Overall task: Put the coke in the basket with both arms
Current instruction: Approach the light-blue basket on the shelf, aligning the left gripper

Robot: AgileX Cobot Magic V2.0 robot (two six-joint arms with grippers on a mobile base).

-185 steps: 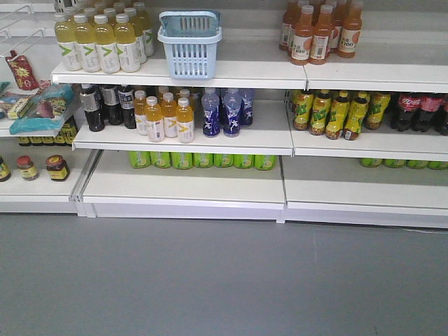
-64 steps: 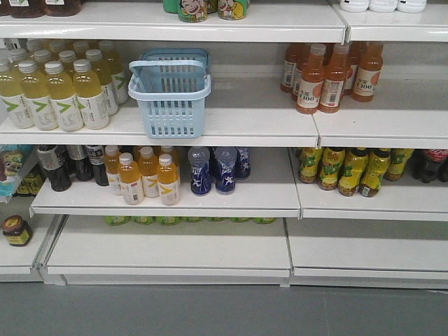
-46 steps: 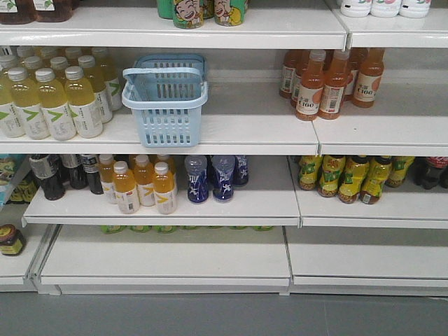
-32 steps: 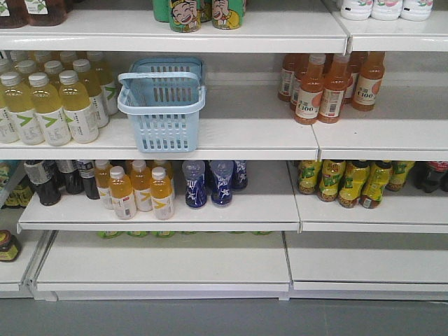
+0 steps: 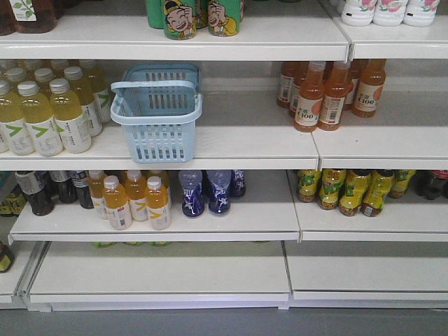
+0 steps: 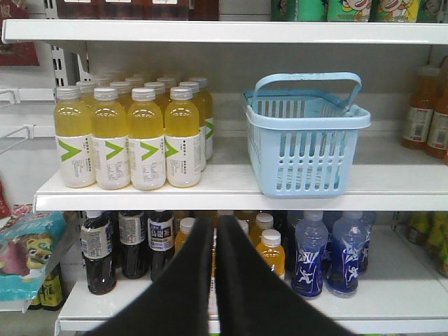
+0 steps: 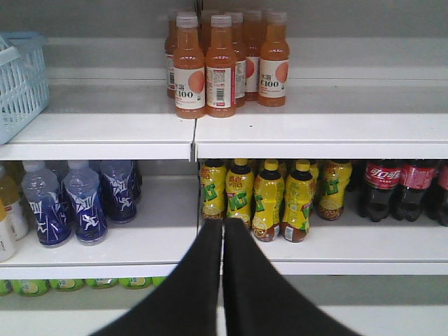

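Coke bottles, dark with red labels, stand on the middle shelf at the far right, behind and right of yellow bottles; the front view shows them at its right edge. The pale blue basket sits empty on the shelf above, handle up, also seen in the left wrist view and at the left edge of the right wrist view. My left gripper is shut and empty, below and left of the basket. My right gripper is shut and empty, in front of the yellow bottles, left of the coke.
Pale yellow drink bottles stand left of the basket and orange C100 bottles to its right. Orange juice bottles, blue bottles and yellow-green tea bottles fill the middle shelf. Shelf edges jut forward.
The front view has drawn closer to the shelves and risen: the basket and bottles appear larger and lower in frame, and a top shelf with cans has come into view.
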